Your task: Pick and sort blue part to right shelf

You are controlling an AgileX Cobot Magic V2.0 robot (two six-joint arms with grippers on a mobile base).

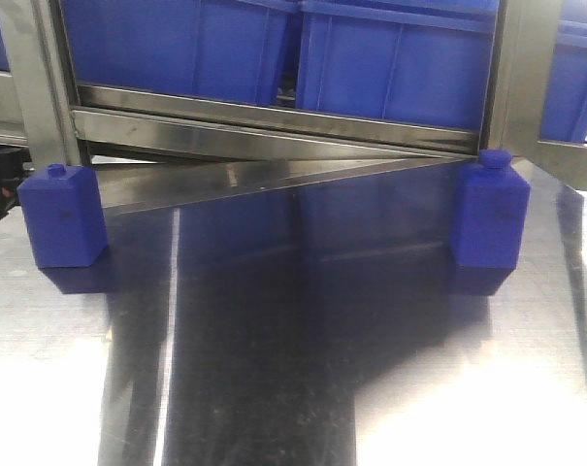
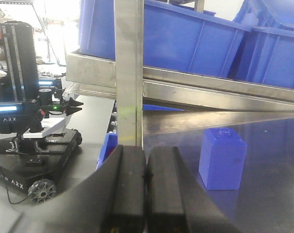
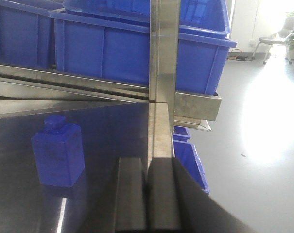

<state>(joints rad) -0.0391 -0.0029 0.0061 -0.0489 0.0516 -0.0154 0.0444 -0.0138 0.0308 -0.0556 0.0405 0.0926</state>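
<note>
Two blue parts stand upright on the shiny steel table: one at the left [image 1: 62, 216], one at the right [image 1: 489, 214]. Behind them rises the right shelf, with a brushed steel front rail [image 1: 274, 121] and large blue crates [image 1: 390, 58] on it. My left gripper [image 2: 146, 151] is shut and empty, with the left blue part [image 2: 222, 159] ahead of it to the right. In the right wrist view my right gripper [image 3: 147, 162] is also shut on nothing, and the right blue part [image 3: 58, 153] stands ahead to its left. Neither gripper shows in the front view.
Steel shelf posts stand straight ahead of each gripper [image 2: 129, 73] [image 3: 161, 58]. A black wheeled robot base [image 2: 35, 145] sits on the floor to the left. Small blue bins [image 3: 188, 160] lie on the floor beyond the table's right edge.
</note>
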